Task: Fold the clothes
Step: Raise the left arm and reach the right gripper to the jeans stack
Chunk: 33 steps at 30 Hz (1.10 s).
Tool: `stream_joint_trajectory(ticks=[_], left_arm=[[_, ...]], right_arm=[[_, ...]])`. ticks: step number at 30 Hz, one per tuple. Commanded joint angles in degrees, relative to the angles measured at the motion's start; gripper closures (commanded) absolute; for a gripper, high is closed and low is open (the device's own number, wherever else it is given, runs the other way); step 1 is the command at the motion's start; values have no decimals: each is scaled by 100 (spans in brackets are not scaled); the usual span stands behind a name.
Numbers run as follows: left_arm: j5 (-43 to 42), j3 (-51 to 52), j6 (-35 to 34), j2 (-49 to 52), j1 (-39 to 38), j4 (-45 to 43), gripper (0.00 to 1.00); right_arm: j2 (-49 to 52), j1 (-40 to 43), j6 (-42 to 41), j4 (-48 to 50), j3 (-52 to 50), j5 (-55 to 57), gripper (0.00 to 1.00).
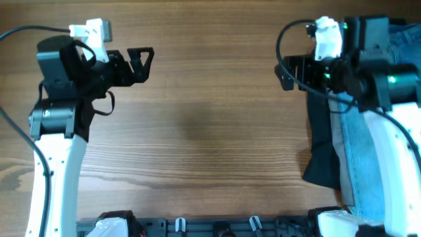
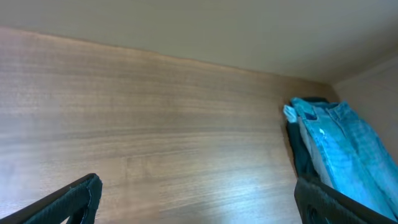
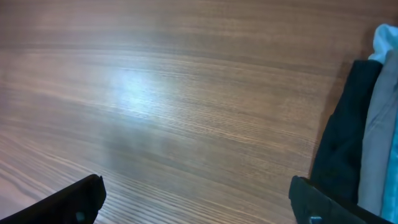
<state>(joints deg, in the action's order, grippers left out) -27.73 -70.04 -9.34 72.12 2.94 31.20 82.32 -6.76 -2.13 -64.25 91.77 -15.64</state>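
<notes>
- Step in hand, as you should read it: the opening pick. No garment is spread on the desk [image 1: 197, 131] yet, and no fold is begun.
- Left pincer [image 1: 146, 62]: jaws wide apart and holding nothing. The wrist view shows only bare wood between the fingers. It hangs over the far left of the desk, pointing toward the middle.
- Right pincer [image 1: 283, 76]: likewise spread wide and empty. It points toward the middle of the desk, away from the pile.
- The clothes lie in one pile at the right edge of the desk, partly under the right arm. The jeans [image 1: 362, 155] are uppermost, a grey garment [image 3: 373, 143] shows as a strip beneath them, and the black garment [image 1: 322, 164] pokes out at the pile's inner side.
- The pile sits just beside the right pincer, on its right and not between the jaws. It is well apart from the left pincer.
- The next move likely calls for turning the right pincer back over the pile, pinching the denim alone, and drawing it to the open middle.
- Watch that you don't pick up the black layer with it.
</notes>
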Motion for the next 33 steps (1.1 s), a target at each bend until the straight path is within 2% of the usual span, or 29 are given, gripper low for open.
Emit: stream_joint_trajectory(ticks=[1, 2, 5, 9, 11, 14, 16, 18, 21, 22, 23, 24, 27, 29, 33], left_arm=[[-79, -116, -79, 66, -22, 203, 0], [-72, -116, -72, 63, -20, 291, 0], [-68, -116, -11, 125, -20, 404, 0], [-68, -116, -13, 262, -15, 243, 0], [-68, -116, -13, 262, -15, -131, 0], [-70, -116, -87, 264, -15, -673, 0], [-70, -116, -387, 264, -15, -748, 0], [-74, -116, -592, 264, -15, -741, 0], [-70, -116, -614, 269, -15, -745, 0], [-70, -116, -614, 269, -15, -745, 0], [-70, -116, -614, 269, -15, -748, 0], [-70, -116, -614, 269, -15, -745, 0], [-70, -116, -614, 269, -15, -748, 0], [-70, -116, -614, 269, -15, -748, 0], [-70, -116, -614, 269, -15, -748, 0]], right_arm=[[260, 221, -739, 278, 155, 807, 0], [398, 437, -1069, 485, 153, 1305, 0], [973, 1263, -1176, 1360, 155, 1488, 4], [2280, 2107, -1351, 2474, 155, 1484, 22], [3023, 2256, -1351, 2859, 155, 1482, 33], [3895, 2225, -1117, 3226, 155, 1438, 41], [4166, 2210, -1139, 3276, 153, 1416, 48], [4301, 2199, -1132, 3230, 153, 1259, 52], [4391, 2186, -1104, 3108, 153, 1156, 48], [4382, 2184, -1126, 3077, 155, 1340, 69], [4367, 2188, -1143, 3075, 155, 1414, 81], [4336, 2203, -1152, 3077, 155, 1419, 84], [4057, 2310, -1128, 3099, 195, 1421, 80], [3864, 2433, -1150, 3093, 205, 1443, 96], [3355, 2686, -1134, 3123, 240, 1443, 96]])
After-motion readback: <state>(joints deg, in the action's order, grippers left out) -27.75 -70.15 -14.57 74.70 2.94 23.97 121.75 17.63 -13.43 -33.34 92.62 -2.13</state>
